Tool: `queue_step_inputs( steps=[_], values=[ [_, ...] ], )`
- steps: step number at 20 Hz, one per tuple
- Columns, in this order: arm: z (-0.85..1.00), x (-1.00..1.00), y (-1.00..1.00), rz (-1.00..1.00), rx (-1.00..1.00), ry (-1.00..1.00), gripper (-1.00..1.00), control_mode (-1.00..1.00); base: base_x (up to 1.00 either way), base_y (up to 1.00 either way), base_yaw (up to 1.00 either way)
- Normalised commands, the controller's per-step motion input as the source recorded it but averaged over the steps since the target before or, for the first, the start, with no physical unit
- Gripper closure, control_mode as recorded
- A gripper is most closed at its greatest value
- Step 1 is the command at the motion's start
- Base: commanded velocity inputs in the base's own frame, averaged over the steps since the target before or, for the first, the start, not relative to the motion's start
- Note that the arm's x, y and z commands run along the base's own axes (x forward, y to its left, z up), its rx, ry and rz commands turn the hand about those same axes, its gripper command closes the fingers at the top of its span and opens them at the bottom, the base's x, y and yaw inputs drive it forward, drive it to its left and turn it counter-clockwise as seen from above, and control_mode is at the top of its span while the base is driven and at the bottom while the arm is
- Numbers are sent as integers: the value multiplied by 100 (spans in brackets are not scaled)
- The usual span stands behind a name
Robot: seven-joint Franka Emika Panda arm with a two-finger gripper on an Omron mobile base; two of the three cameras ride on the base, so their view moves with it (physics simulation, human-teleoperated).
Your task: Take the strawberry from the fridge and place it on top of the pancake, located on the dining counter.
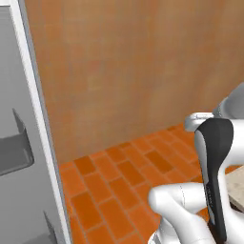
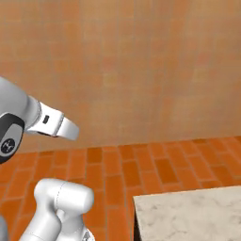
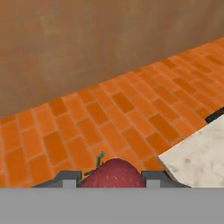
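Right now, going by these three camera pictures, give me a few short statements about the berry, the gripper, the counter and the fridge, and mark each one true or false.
1. The gripper is shut on the strawberry. True.
2. The strawberry lies on the brick floor. False: it sits between the fingers, above the floor.
3. A corner of the pale marbled dining counter shows at the lower right of the right base view. True.
4. The strawberry already rests on the pancake. False: it is in the gripper.
5. The fridge door stands at the left edge of the left base view. True.
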Motion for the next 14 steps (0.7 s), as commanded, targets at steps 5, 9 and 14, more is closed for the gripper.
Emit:
queue_step_inputs(
  steps=[5, 9, 14],
  values=[
    [0, 0, 0, 0, 0, 0, 100, 100, 98, -35, 45],
    [0, 0, 0, 0, 0, 0, 100, 100, 100, -20, 27],
    [0, 0, 0, 0, 0, 0, 100, 100, 100, -3, -2]
  ],
)
